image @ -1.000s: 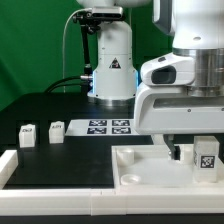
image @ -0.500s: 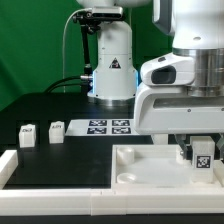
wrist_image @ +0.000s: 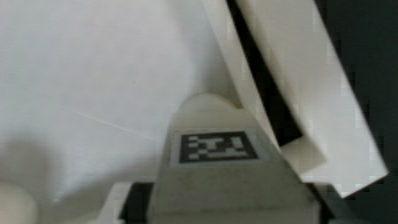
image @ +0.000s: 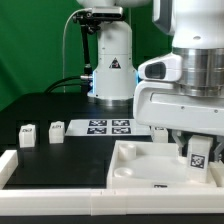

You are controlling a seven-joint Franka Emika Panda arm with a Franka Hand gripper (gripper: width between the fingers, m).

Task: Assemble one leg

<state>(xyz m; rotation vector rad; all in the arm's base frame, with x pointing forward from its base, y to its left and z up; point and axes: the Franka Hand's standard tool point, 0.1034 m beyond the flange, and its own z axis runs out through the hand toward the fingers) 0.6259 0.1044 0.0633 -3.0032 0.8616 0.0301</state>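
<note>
My gripper (image: 198, 160) is shut on a leg (image: 200, 156), a small white block with a black-and-white tag. It holds the leg over the right part of the large white tray-like part (image: 135, 172). In the wrist view the leg (wrist_image: 217, 160) fills the space between the two dark fingers (wrist_image: 135, 205), tag facing the camera, with the white tray surface (wrist_image: 89, 90) behind it. Two more legs stand in a row on the black table at the exterior view's left.
The marker board (image: 110, 126) lies flat behind the tray. A white rail (image: 60, 178) runs along the front edge, with a raised end (image: 8, 160) at the left. The arm's base (image: 112, 60) stands at the back.
The gripper with the leg has turned slightly over the tray, and the leg now looks a little tilted.
</note>
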